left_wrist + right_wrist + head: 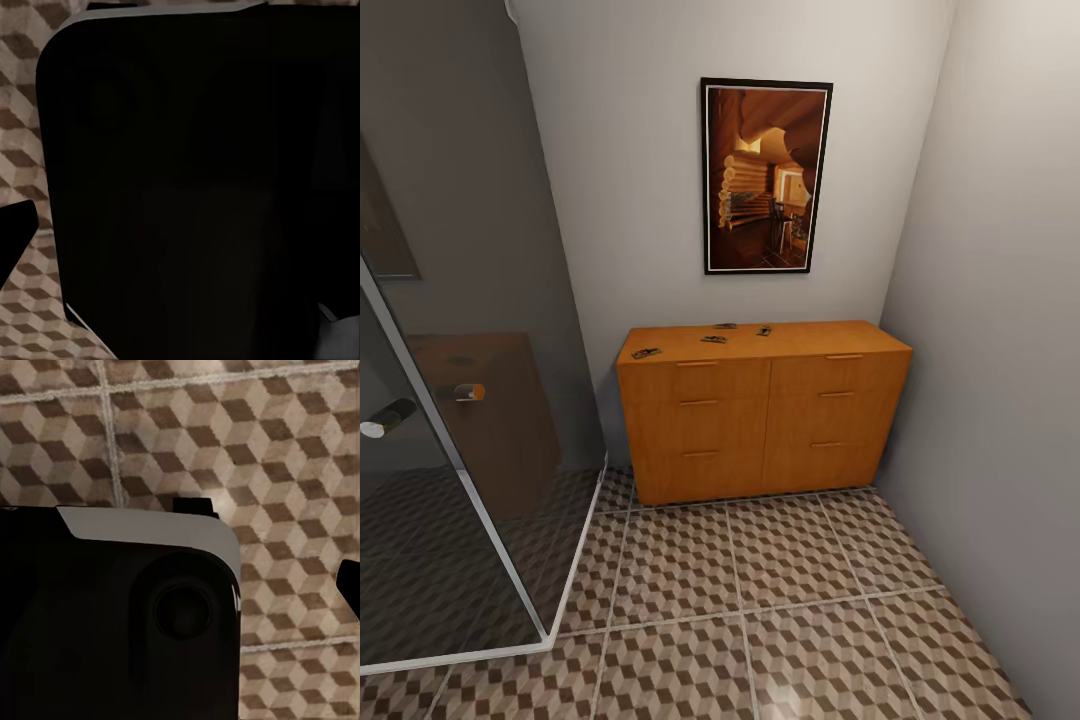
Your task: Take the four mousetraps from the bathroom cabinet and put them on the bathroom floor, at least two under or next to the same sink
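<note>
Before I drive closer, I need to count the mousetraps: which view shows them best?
The head view. Four mousetraps lie apart on top of the cabinet, small but distinct. Both wrist views look down at floor tiles past dark robot parts.

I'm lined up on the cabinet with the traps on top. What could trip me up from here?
1. The four mousetraps are small and flat, scattered across the cabinet top; pinching one may slide it away or off the edge.
2. The glass shower screen stands close beside the cabinet, so the left arm could hit it when reaching the trap near that corner.
3. No sink is visible here, so expect carrying and turning.
</note>
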